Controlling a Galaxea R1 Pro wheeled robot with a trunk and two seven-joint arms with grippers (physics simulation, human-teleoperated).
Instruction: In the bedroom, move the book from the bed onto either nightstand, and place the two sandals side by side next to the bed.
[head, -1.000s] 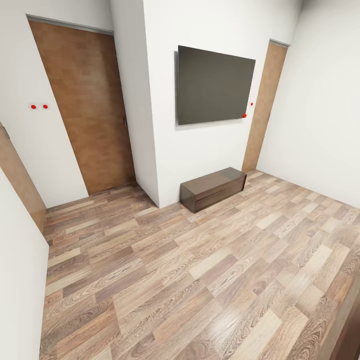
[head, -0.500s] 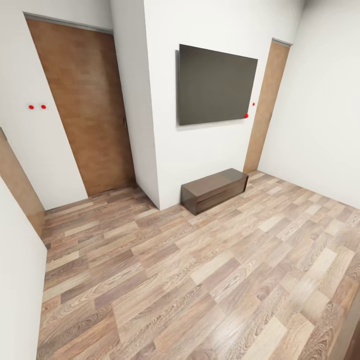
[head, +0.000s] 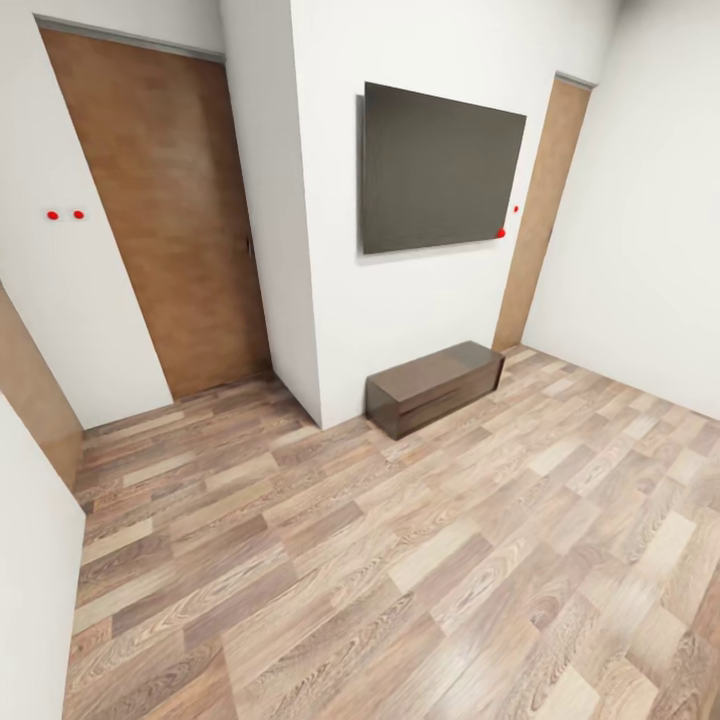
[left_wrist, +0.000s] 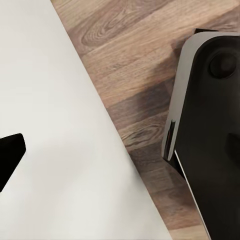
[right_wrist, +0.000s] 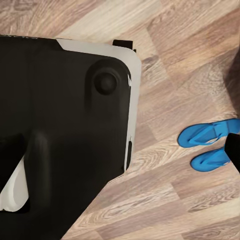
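Two bright blue sandals lie close together on the wood-plank floor in the right wrist view, one (right_wrist: 207, 134) beside the other (right_wrist: 212, 160). A dark fingertip (right_wrist: 234, 150) of my right gripper cuts across their ends at the picture's edge. In the left wrist view a black fingertip (left_wrist: 9, 156) of my left gripper shows against a white surface (left_wrist: 60, 125). Neither view shows how far the jaws stand apart. The book, the bed and the nightstand are out of view.
Ahead, a low dark wooden bench (head: 435, 387) stands against a white wall under a dark wall screen (head: 440, 170). A brown door (head: 170, 210) is at the left and a narrow brown panel (head: 545, 210) at the right. My black base (right_wrist: 60, 125) stands near the sandals.
The whole head picture has shifted a little: the bench, screen and right door sit slightly more to the right and larger, so the camera has moved. Nothing in the room has moved.
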